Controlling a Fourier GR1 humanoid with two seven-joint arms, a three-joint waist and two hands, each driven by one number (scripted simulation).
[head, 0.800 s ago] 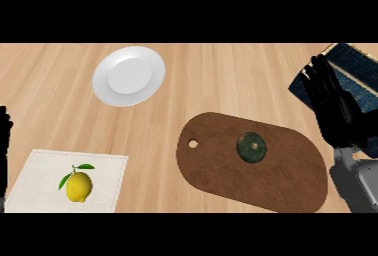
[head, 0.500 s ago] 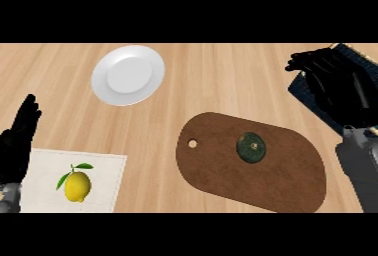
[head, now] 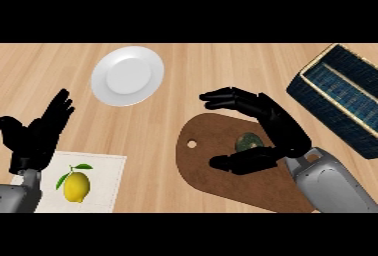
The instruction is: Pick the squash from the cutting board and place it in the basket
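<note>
On the board (head: 214, 172), near its middle: the squash (head: 247, 142), dark green, close to round from above, a paler spot at its centre facing up. No clear long axis from this view, and cannot tell which way it points; lower part hidden behind the black thumb.

Arched over it, the right robot hand (head: 277, 125): fingers spread and lightly curved past the board's upper edge, thumb well apart below, toward the board's middle. Nothing clamped. Cannot tell whether touching the squash or merely above it.

Against half a second ago: right robot hand now off the basket (head: 325, 110) and over the board, leaving the basket's dark interior uncovered. Left robot hand (head: 35, 137) higher at the left edge, open, fingers up. Squash, board, plate (head: 127, 76) and lemon (head: 76, 186) all where they were.

Board's narrow end with its hole (head: 192, 144) toward the left; its right end under the grey forearm (head: 328, 185). Basket up and to the right, apart from the board, a strip of bare bench (head: 207, 65) between. More bare wood between plate and board, and between board and the white mat (head: 103, 170) under the lemon. Basket's far side cut off by the right edge.
</note>
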